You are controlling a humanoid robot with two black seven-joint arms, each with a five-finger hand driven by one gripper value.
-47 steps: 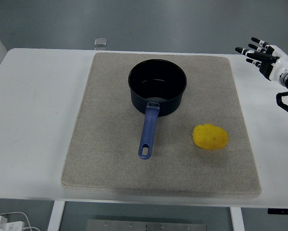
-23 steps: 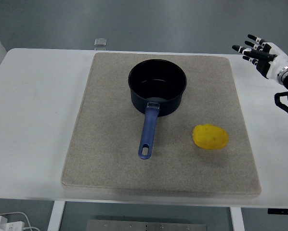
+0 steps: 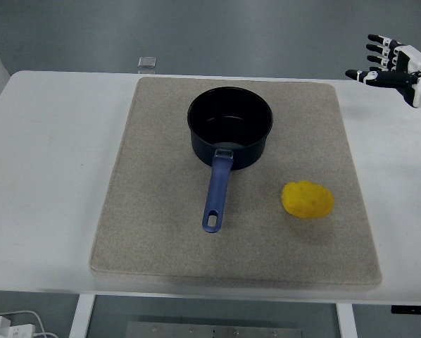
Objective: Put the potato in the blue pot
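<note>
A yellow potato [image 3: 308,199] lies on the beige mat [image 3: 154,211], to the lower right of the pot. The dark blue pot [image 3: 229,127] stands near the mat's far middle, with nothing inside it and its blue handle [image 3: 217,193] pointing toward the near edge. My right hand [image 3: 390,65] hovers at the far right edge of the picture, well above and to the right of the potato. Its fingers are spread and hold nothing. The left arm does not show.
The mat covers most of the white table [image 3: 48,162]. A small clear object [image 3: 148,63] sits at the table's far edge, left of the pot. White cables [image 3: 13,325] lie on the floor at the lower left.
My right hand has risen and drawn back toward the right edge, and its fingers have turned to point more to the left. The potato and the pot have not moved.
</note>
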